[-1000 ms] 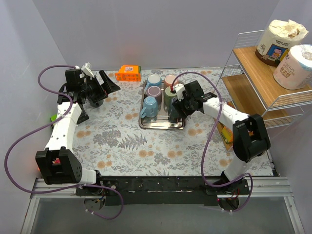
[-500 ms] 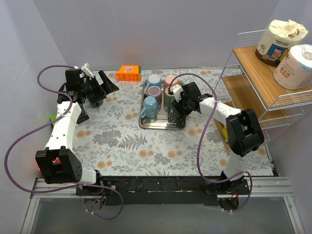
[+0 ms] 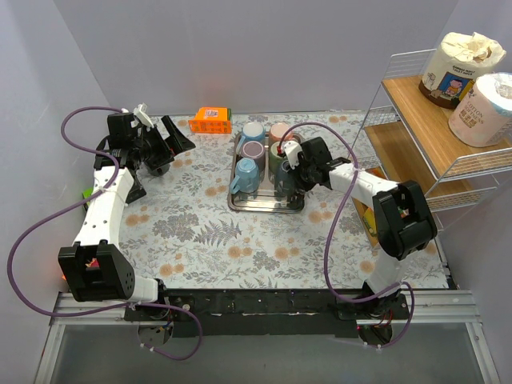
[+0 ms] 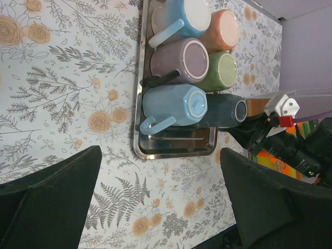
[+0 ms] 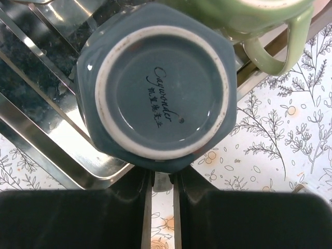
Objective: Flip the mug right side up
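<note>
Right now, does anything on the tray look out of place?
No. The dark mug in the tray stands upside down like the other mugs, its base toward the right hand, which seems shut on its handle.

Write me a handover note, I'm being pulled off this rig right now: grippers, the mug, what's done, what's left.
Left gripper: open, over the table's far left, away from the tray.
Right gripper: closed to a slit against the dark blue mug, seemingly on its handle.
Mug: in the tray's near right corner, base facing the right wrist camera, not right side up.
Done: mug reached and apparently gripped.
Left: lift it, turn it over, set it down upright.
</note>
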Motion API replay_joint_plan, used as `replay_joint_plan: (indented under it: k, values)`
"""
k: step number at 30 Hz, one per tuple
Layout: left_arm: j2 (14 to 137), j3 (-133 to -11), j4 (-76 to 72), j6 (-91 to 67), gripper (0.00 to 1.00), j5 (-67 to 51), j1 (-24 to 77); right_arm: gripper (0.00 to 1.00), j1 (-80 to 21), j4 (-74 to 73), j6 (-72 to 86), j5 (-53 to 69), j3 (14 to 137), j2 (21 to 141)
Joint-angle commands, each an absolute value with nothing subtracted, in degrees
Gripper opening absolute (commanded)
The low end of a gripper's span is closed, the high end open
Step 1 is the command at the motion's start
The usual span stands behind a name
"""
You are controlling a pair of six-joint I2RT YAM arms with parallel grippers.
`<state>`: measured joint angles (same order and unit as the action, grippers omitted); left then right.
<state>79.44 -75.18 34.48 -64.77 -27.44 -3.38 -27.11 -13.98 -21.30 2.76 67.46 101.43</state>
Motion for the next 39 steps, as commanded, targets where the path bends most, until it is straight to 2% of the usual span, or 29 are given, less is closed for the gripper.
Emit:
replay_joint_plan:
  k: [1,6,12,19,23,28,35,39]
  values:
    - [78.2,-76.5,34.5,-64.1,0.98,-27.9,-3.4,0.01,-27.1,-12.9,-22.4,3.4,65.3,97.1]
    - [77.9,-75.6,33.0,-64.9,0.98,-31.3,-3.4,0.01,-27.1,-15.2,-19.7,8.1,66.8,93.3]
    - [76.6,-74.0,29.9,-66.4,0.98,-36.2,-3.4,0.01,-27.1,-22.7,-9.1,15.9,73.4,91.1]
    - [75.2,-71.5,23.7,-67.4,0.98,-49.2,-3.1,0.01,-27.0,-20.2,3.1,23.4,73.5,86.6]
    - [74.8,-69.3,18.9,-68.0,0.98,-61.0,-1.0,0.01,-27.0,-17.7,9.7,25.9,75.3,85.4]
    - [75.0,-70.1,18.5,-66.4,0.98,-64.7,4.6,0.01,-27.0,-7.8,21.8,29.6,75.4,83.8]
    - [75.5,-69.1,13.8,-71.2,0.98,-64.7,8.8,0.01,-27.0,5.3,35.1,27.0,75.6,81.8]
    - [74.9,-65.4,0.3,-82.6,0.98,-61.5,12.1,0.01,-27.0,15.9,44.4,29.9,75.1,82.5]
